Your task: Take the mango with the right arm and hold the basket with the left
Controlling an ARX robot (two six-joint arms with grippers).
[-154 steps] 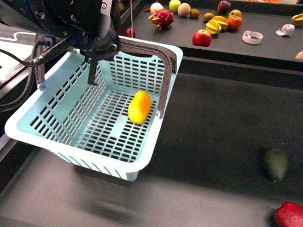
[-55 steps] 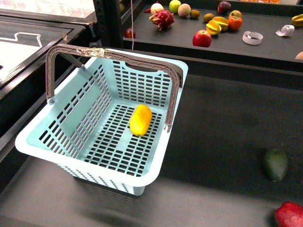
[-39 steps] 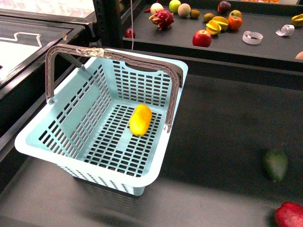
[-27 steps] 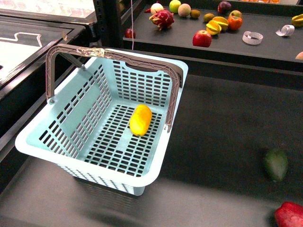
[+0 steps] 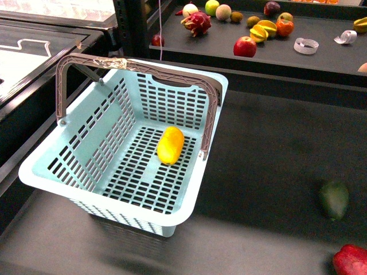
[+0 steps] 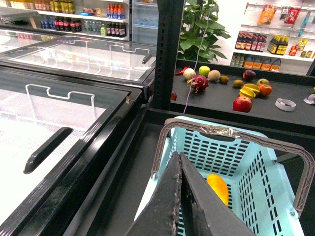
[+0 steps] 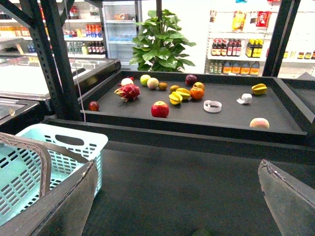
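**Mango lying in the blue basket, both arms pulled back**

On my front camera neither arm shows. At the left stands the light-blue basket (image 5: 86,172), resting on the dark table (image 5: 269,166) with its grey-brown handles (image 5: 137,66) raised together over the middle. The mango (image 5: 170,145) lies on the slotted floor, toward the far right side, near the foot of the handle. Further right on the table I see a dark green fruit (image 5: 334,199), and at the bottom right corner the edge of a red fruit (image 5: 351,260). Behind the basket a raised shelf (image 5: 321,57) carries assorted fruit, including a red apple (image 5: 245,46).

My left wrist camera looks out level across the store, with the basket at the lower right; the left gripper (image 6: 180,196) has its fingers pressed together with nothing between them, clear of the handle. My right wrist camera shows the right gripper (image 7: 177,196) with fingers spread wide apart, holding nothing, above the table beside the basket's corner.
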